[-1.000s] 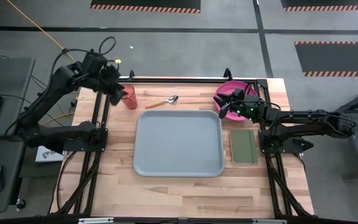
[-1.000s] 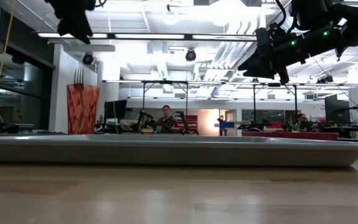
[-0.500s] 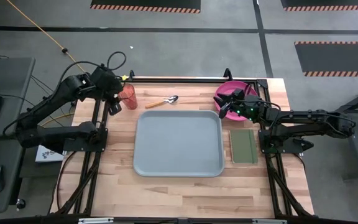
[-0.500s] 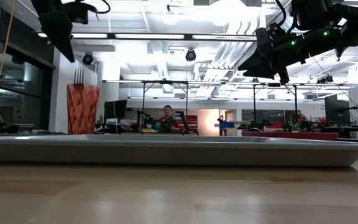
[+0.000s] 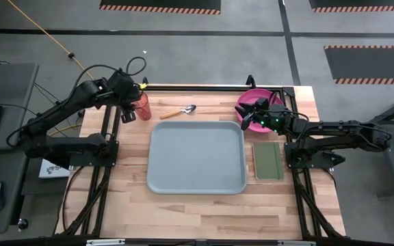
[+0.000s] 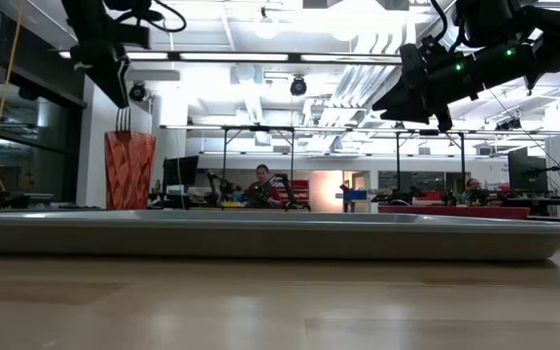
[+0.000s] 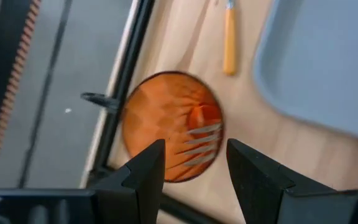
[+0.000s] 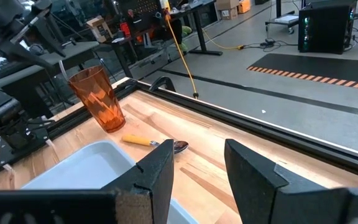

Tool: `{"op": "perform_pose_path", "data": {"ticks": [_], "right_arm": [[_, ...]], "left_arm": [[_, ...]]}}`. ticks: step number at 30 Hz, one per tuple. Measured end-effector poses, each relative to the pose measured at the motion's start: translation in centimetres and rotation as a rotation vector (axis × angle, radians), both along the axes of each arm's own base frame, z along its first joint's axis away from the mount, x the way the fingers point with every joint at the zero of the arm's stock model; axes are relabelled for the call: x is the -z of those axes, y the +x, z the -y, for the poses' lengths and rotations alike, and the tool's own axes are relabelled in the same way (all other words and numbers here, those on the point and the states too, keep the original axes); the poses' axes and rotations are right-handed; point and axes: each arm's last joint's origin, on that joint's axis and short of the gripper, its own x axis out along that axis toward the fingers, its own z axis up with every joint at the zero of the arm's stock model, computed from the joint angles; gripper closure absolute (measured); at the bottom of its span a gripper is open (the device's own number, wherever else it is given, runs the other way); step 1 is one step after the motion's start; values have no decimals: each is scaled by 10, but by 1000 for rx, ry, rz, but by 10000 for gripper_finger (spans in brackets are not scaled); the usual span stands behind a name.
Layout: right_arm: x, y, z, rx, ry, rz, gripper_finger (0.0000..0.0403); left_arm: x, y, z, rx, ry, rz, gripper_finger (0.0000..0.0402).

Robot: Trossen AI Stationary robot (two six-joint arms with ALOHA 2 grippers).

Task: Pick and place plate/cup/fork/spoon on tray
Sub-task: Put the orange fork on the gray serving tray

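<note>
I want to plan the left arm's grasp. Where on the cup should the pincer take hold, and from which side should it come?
Probably from straight above, closing one finger inside and one outside the rim. The cup stands upright with its mouth open, and the left pincer hangs open over it. A fork stands inside, so choose the rim section away from its tines. The cup's walls narrow toward the base, so a side grip could slip.

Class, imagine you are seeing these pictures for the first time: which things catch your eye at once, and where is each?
The big pale blue-grey tray lies empty at the table's centre. At the far left corner the left gripper hangs open over the red-orange cup, which has a fork standing in it. At the far right corner the bright pink plate lies partly under the open right gripper, with a spoon between cup and plate.
</note>
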Motion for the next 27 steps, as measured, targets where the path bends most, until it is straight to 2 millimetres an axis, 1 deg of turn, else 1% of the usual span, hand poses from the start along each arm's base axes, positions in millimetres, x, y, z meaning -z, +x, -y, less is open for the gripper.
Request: {"op": "perform_pose_path", "data": {"ticks": [5,14,27], "right_arm": [[0,0,0,0,2,-4,268],[0,0,0,-1,2,-4,268],[2,0,0,-3,7,-18,268]], "left_arm": [[0,0,-1,67,27,-44,241],[2,3,-1,158,10,-52,241],[19,18,-16,134,-29,-163,241]]}}
